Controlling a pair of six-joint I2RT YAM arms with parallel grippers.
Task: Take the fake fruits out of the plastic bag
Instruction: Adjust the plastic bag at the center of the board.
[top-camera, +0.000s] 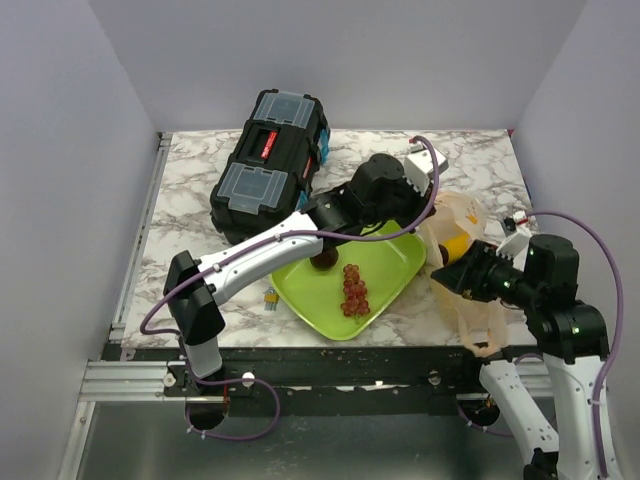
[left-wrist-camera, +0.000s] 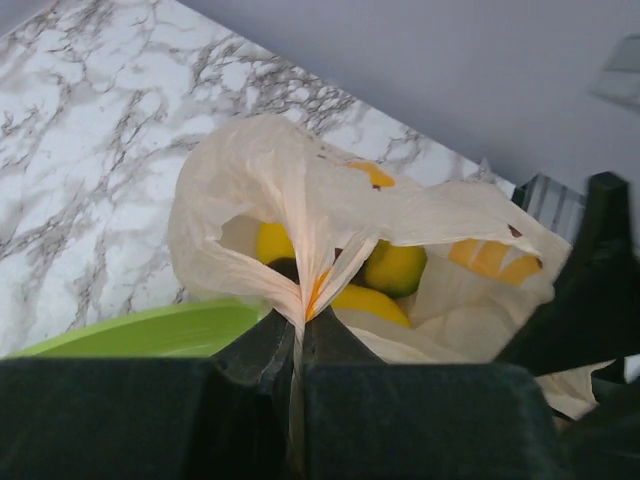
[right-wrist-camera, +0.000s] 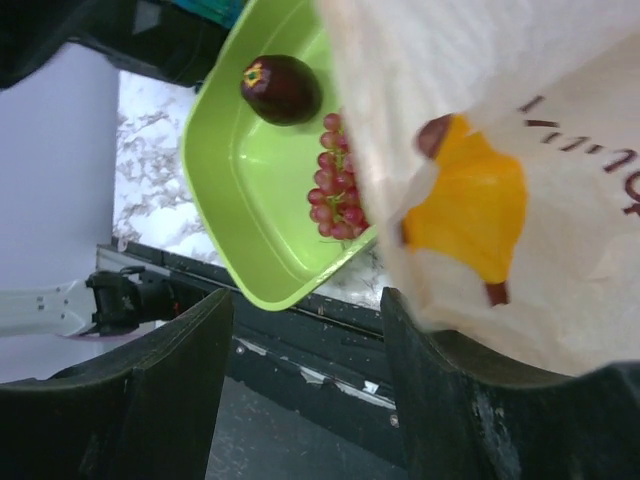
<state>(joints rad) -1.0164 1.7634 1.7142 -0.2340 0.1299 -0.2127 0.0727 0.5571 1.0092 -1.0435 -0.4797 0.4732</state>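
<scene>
Left gripper (left-wrist-camera: 298, 345) clamps plastic bag (left-wrist-camera: 260, 170) (yellow fruits (left-wrist-camera: 392, 270) inside); right gripper (right-wrist-camera: 305, 310) jaws apart beside it.

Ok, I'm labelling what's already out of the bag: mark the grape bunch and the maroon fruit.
grape bunch (top-camera: 355, 290): top external view, middle of the cluster.
maroon fruit (right-wrist-camera: 281, 89): right wrist view, its rounded side.

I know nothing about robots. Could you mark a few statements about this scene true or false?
1. A grape bunch lies in the green tray. True.
2. The robot's left hand is open and empty. False: the left hand is shut, pinching the plastic bag at its edge.
3. Yellow fruits sit inside the bag. True.
4. The black toolbox stands in the tray. False: the toolbox stands on the table, behind the tray.
</scene>
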